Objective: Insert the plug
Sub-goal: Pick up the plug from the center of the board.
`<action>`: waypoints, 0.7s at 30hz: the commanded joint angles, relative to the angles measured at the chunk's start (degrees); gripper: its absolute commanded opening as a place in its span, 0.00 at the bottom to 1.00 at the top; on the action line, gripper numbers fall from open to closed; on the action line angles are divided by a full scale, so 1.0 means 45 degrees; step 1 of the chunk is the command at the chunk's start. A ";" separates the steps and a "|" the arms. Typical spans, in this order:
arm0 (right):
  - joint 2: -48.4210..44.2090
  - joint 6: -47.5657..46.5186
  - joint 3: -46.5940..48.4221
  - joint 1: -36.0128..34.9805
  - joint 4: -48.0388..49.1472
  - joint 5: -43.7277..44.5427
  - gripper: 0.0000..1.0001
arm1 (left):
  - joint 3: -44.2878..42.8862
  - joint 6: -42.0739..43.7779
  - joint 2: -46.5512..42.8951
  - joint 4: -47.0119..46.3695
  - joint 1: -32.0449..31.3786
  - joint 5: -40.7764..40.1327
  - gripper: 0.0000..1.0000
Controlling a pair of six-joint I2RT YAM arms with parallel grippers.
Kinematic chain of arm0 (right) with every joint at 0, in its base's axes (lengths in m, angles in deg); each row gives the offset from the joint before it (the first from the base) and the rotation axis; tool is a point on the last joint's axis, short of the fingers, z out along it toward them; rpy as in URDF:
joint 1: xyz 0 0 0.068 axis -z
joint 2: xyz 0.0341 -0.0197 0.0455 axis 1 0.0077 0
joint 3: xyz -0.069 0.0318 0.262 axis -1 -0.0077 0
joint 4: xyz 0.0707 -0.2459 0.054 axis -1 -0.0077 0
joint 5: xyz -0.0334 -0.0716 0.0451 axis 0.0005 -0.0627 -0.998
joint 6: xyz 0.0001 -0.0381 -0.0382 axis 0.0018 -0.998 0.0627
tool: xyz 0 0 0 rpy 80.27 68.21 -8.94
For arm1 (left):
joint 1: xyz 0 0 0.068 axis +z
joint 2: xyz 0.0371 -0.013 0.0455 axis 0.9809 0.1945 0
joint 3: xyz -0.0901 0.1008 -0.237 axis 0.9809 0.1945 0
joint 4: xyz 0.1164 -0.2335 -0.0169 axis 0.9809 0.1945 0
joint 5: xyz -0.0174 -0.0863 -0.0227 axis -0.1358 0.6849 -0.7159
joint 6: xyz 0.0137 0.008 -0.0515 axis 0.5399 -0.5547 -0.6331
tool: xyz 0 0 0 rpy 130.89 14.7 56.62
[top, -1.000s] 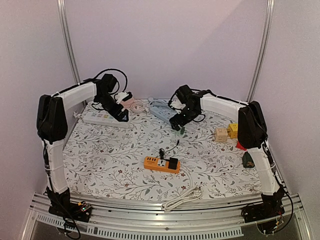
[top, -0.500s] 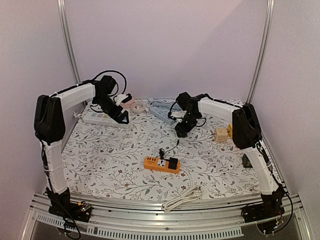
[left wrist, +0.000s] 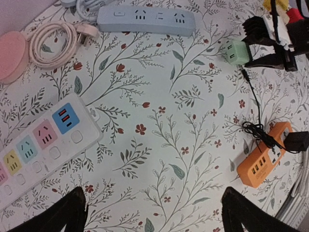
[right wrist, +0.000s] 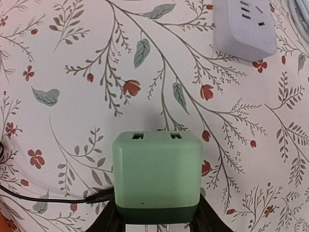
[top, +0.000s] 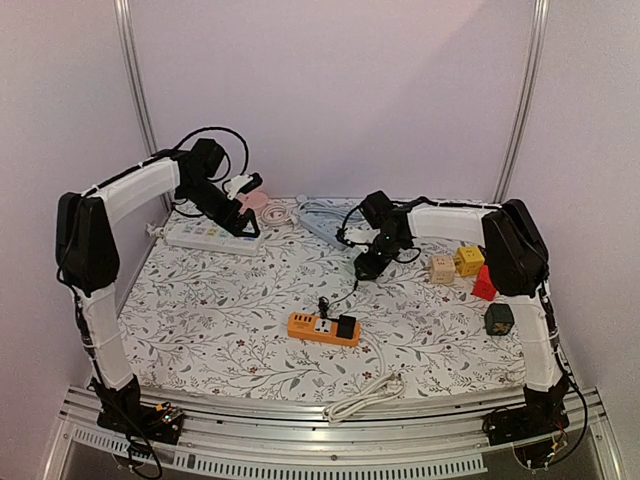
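Observation:
The plug is a pale green cube [right wrist: 157,174] with two USB slots on its far face; it also shows in the left wrist view [left wrist: 235,51]. My right gripper [right wrist: 157,220] is shut on it, one finger against each side, low over the floral cloth at the back middle [top: 368,262]. An orange power strip [top: 323,329] lies in the middle with a black adapter [top: 347,327] plugged into it. My left gripper [left wrist: 154,212] hangs open and empty above the cloth, near the white power strip [left wrist: 38,145].
A grey-blue power strip [left wrist: 145,19] lies at the back. A pink round reel [left wrist: 12,55] with coiled cord sits back left. Beige [top: 441,269], yellow [top: 467,260], red [top: 484,283] and dark green [top: 498,318] cubes stand at the right. A white cable [top: 365,397] lies at the front edge.
My right gripper has come down over the green plug and its fingers have closed on it. The left arm has lifted and drawn back slightly, still open.

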 commanded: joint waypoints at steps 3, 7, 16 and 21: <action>-0.3540 0.0187 -0.2580 -0.1446 0.5122 0.1455 0.00 | -0.0513 -0.0674 -0.1391 0.0720 -0.0500 0.3067 0.96; -0.4689 0.0211 -0.3245 -0.2440 0.6568 0.1992 0.00 | -0.0932 -0.0827 -0.1805 0.0951 -0.1099 0.4404 0.98; -0.6172 -0.0573 -0.4107 -0.4240 0.8169 0.2661 0.00 | -0.1286 -0.2067 -0.1801 0.1298 -0.1563 0.6195 0.95; -0.6408 -0.0845 -0.4114 -0.4485 0.8123 0.2800 0.00 | -0.0958 -0.2044 -0.1933 0.1301 -0.2082 0.6071 0.87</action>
